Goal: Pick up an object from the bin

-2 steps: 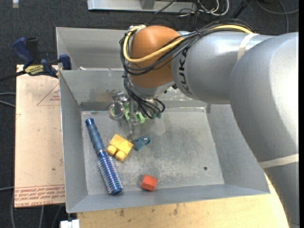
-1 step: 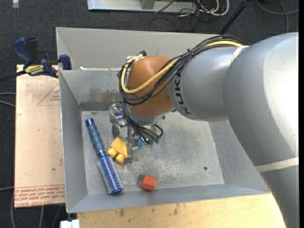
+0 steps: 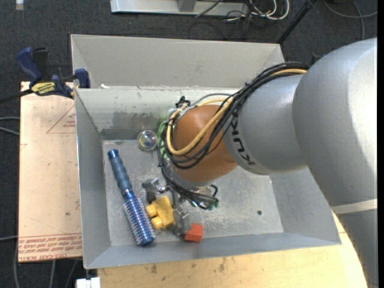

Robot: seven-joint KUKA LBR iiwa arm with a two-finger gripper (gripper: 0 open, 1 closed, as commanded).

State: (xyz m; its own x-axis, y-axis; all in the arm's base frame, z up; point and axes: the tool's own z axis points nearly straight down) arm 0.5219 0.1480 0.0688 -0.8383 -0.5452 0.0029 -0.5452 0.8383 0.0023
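Robotics lab, KUKA arm, grey metal bin, cables on carpet.

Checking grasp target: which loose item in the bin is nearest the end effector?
The yellow chunk, right beside the end effector. The red-orange block lies slightly farther off, the blue brush farther left, the shiny round piece toward the back.

The end effector is placed low inside the bin. A brush is laid lengthwise to its left. A toy piece is lodged just beside it, between it and the brush. A small cube is set just before it to the right, and a round cap well behind it to the left.
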